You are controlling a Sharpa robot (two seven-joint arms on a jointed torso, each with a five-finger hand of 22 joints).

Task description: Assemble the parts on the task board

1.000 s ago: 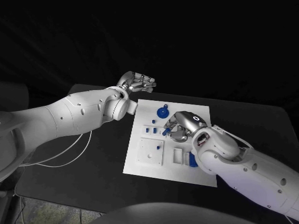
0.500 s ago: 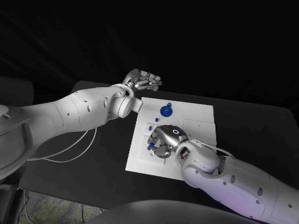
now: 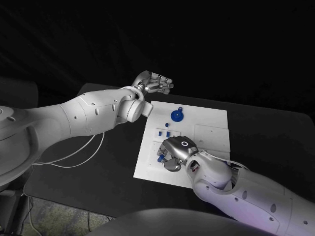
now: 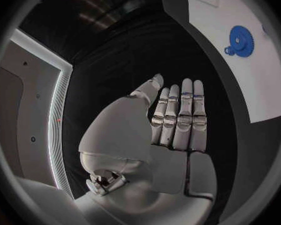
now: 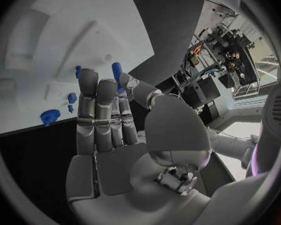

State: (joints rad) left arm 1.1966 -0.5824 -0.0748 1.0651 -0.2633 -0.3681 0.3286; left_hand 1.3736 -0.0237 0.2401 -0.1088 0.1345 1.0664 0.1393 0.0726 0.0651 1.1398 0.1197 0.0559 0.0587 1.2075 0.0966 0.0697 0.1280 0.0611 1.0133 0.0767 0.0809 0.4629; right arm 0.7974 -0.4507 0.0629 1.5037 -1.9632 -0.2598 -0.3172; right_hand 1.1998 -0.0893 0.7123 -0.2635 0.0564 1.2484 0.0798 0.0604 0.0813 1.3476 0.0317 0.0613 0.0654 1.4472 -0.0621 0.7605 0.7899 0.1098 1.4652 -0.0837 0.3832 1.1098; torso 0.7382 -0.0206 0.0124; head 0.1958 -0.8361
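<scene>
The white task board (image 3: 208, 120) lies mid-table. My right hand (image 3: 175, 153) hovers over its near left part and pinches a small blue peg (image 3: 162, 158) between thumb and a finger. In the right wrist view the peg (image 5: 117, 71) stands up beside the straight fingers of my right hand (image 5: 115, 120), over the board (image 5: 65, 25). A blue gear (image 3: 176, 115) sits on the far part of the board, with three small blue pieces (image 3: 163, 132) nearer. My left hand (image 3: 154, 81) hangs beyond the board's far left corner, fingers straight and holding nothing (image 4: 172, 125); the gear (image 4: 239, 35) lies off to its side.
Raised white fixtures (image 5: 28, 30) stand on the board near my right hand, and a flat white plate (image 3: 213, 133) lies on its right part. A white cable (image 3: 79, 152) loops over the table under my left arm. Bare black tabletop (image 3: 271, 132) lies right of the board.
My right hand has carried the blue peg from the board's middle toward its near left part. My left hand stays about where it was.
</scene>
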